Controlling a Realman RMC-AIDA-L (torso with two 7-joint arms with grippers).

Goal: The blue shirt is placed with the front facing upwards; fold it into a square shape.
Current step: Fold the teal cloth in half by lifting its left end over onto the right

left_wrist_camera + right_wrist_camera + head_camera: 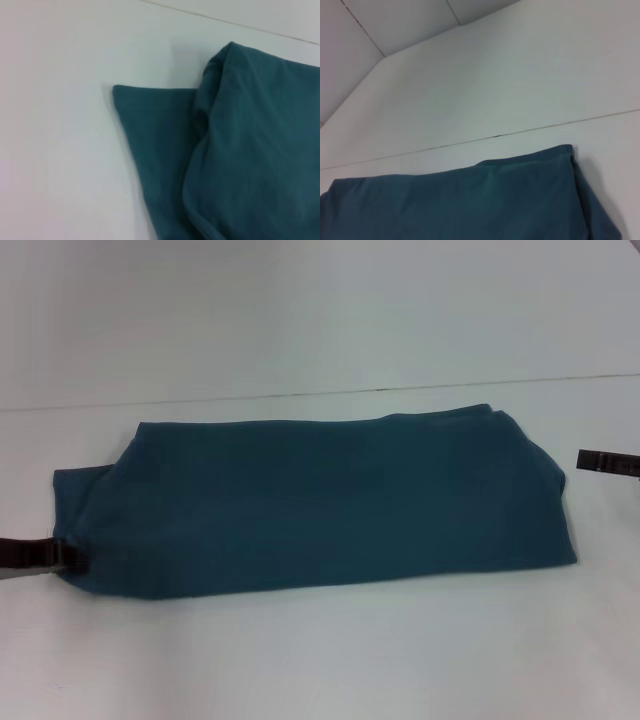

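The blue shirt [320, 505] lies on the white table, folded lengthwise into a long band running left to right. No lettering shows; only plain teal cloth faces up. A single lower layer sticks out at its left end. My left gripper [62, 554] is at the shirt's left front corner, touching the cloth edge. My right gripper [606, 462] is at the right edge of the head view, just off the shirt's right end and apart from it. The left wrist view shows the shirt's left end [240, 150] with its protruding layer. The right wrist view shows the shirt's far edge [470, 205].
The white table [320, 660] spreads around the shirt. A thin seam line [300, 393] runs across the table just behind the shirt. It also shows in the right wrist view [495, 136].
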